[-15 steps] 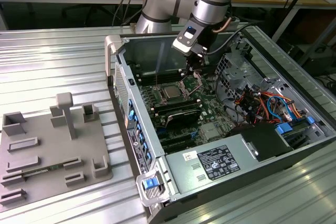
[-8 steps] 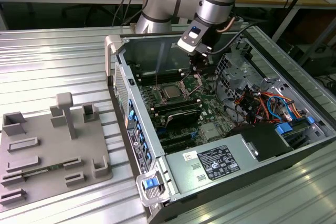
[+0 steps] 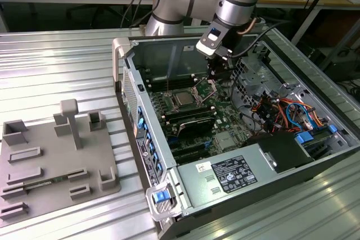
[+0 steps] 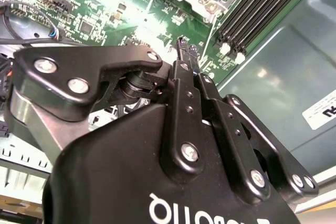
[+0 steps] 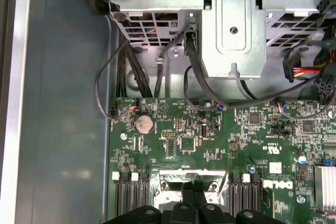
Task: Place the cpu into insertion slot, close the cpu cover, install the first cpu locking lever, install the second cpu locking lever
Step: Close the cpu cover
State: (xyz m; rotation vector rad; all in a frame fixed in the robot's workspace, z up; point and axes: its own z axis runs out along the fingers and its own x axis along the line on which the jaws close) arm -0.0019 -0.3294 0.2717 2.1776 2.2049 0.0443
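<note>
Jaws pressed together: the gripper (image 3: 212, 82) hangs tip-down inside the open computer case (image 3: 130, 82), and in both wrist views its two black fingers (image 4: 185, 56) meet along their length, with nothing visible between them (image 5: 194, 196). Just under the tip lies the cpu cover (image 3: 205, 89), a shiny silver frame that looks tilted up from the board instead of lying flat. I cannot tell whether the tip touches it. In the first wrist view the same frame (image 5: 173, 178) shows right at the fingertips, between two banks of long black memory slots (image 5: 128, 198). Just beside it, toward the exterior view's left, the cpu (image 3: 183, 99) sits flat, silver top up, in the insertion slot (image 3: 193, 104) on the green motherboard (image 3: 225, 117). The case rests on a ribbed metal worktop (image 3: 56, 60). A grey fixture tray (image 3: 50, 155) lies well apart at the exterior view's left.
</note>
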